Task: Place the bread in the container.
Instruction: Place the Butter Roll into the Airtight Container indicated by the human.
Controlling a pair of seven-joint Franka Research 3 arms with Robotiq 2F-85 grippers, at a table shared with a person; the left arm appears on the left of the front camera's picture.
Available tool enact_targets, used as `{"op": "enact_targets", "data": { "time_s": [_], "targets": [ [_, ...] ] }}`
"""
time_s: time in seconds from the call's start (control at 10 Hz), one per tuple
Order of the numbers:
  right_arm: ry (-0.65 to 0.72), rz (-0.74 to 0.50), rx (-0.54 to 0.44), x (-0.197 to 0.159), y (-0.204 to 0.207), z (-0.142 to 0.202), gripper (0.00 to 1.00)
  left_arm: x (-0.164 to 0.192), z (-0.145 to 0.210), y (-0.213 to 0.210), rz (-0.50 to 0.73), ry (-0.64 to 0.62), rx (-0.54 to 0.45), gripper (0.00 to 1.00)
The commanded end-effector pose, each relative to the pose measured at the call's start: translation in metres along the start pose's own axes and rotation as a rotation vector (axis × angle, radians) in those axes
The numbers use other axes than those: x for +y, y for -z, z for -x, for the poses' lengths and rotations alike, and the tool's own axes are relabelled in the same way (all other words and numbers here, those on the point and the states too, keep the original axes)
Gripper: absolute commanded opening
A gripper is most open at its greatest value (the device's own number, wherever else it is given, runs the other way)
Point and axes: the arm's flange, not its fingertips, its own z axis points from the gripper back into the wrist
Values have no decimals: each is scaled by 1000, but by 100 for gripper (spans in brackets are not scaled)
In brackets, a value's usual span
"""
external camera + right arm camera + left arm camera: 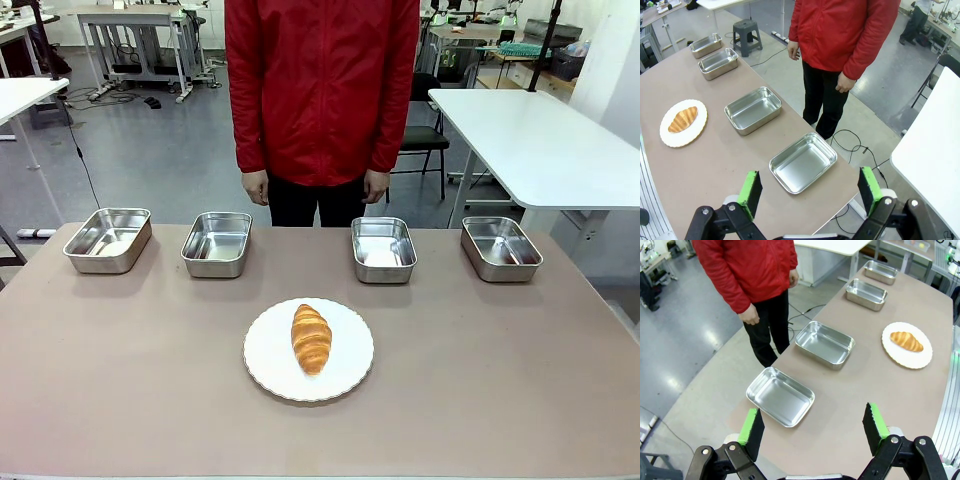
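The bread [311, 338], a golden-brown croissant, lies lengthwise on a round white plate [265, 368] at the middle of the table. Behind it several alike steel containers stand empty in a row; which one the task means I cannot tell. The two nearest the plate are one at left [217, 243] and one at right [383, 249]. My left gripper [812, 411] hangs open high over the table's left end, above an end container [780, 396], far from the bread [906, 341]. My right gripper [809, 174] is open above the opposite end container [802, 162], with the bread [683, 119] far off.
A person in a red jacket [320, 90] stands at the far edge behind the containers, hands [257, 186] hanging at the sides. The outer containers [108, 240] [500, 247] sit near the table's far corners. Bare tabletop [120, 380] lies left and right of the plate.
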Motion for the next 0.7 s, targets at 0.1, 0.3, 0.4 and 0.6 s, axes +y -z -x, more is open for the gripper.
{"op": "enact_targets", "data": {
  "time_s": [0.1,0.3,0.4,0.6],
  "targets": [
    [-2,-1,-1,0,0,-1,100,-1,-1,-3,8,3,-7,100],
    [-2,-1,-1,0,0,-1,100,-1,-1,-3,8,3,-7,100],
    [-2,-1,-1,0,0,-1,100,-1,-1,-3,8,3,-7,100],
    [-2,-1,-1,0,0,-1,100,-1,-1,-3,8,3,-7,100]
  ]
}}
